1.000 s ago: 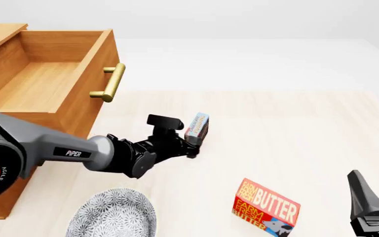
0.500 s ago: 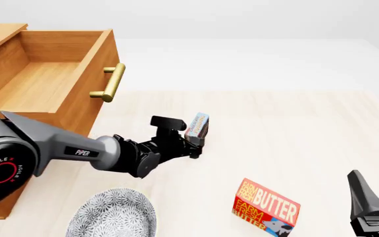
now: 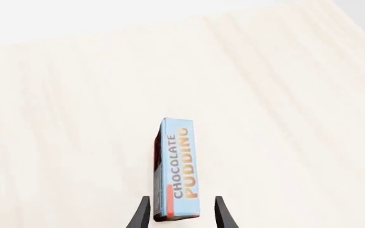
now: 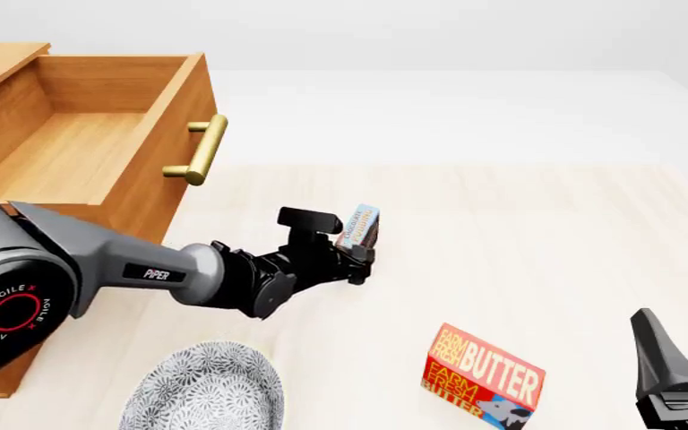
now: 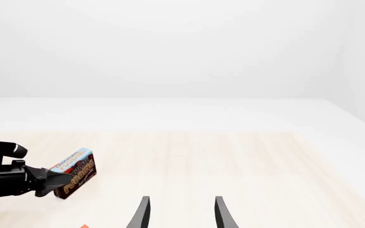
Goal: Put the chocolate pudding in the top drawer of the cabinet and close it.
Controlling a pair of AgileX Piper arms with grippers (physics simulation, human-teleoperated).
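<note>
Pudding (image 4: 360,227): I see it standing on edge mid-table, between my left gripper's (image 3: 180,214) parted fingers.
Right gripper (image 5: 180,213): open, empty.
Around: butter (image 4: 483,374), plate (image 4: 207,391), open drawer (image 4: 75,143).

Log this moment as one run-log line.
left pincer: open, straddling chocolate pudding | pudding: on table, not lifted | top drawer: open | right pincer: open, idle

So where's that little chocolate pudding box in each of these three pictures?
Left wrist view: the chocolate pudding stands low in the middle, its near end between the left gripper fingertips.
Front view: near the centre, on the table at the tip of the left arm, right of the cabinet.
Right wrist view: lower left, with the left arm's tip against it.
Shared landmark: the left gripper at the box.
</note>
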